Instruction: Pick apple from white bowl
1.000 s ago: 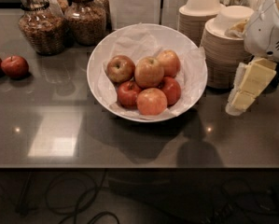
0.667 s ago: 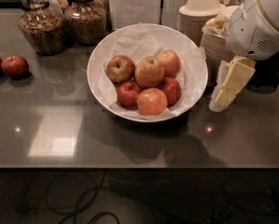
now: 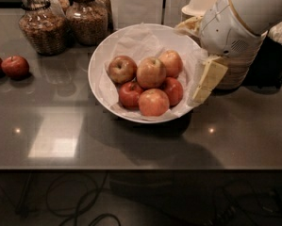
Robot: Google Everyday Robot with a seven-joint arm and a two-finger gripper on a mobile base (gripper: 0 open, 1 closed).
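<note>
approach in hand, the grab not yet made

the step in hand is the reach. the gripper [image 3: 204, 84] hangs at the rim of the white bowl [image 3: 97, 65] on the side away from the glass jars [image 3: 44, 25], its pale tip overlapping the crumpled paper lining [image 3: 131, 41]. how the jaws stand i cannot tell from here, and nothing is between them that i can see.

the apple [image 3: 151, 72], the big pale-gold one with the blush, sits at the middle of the heap in the bowl. from the jaws it lies toward the jars, with the pinkish-orange apple [image 3: 170, 63] and a deep-red apple [image 3: 172, 91] between it and them. it touches its neighbours on all sides.

my guess at the next move: the jaws have to travel in over the rim, past those two nearer apples, and come down on the crown of the pale one from above, since the sides are crowded. a sideways entry would likely shove the nearer fruit.

against the earlier frames, the arm has swung in from beside the stack of beige disposable bowls [image 3: 202, 4], where it stood clear of the rim, to the rim itself. the apples in the bowl lie as they did, and so do the two red apples [image 3: 15, 66] out on the dark counter [image 3: 131, 145], well away from the jaws.
</note>
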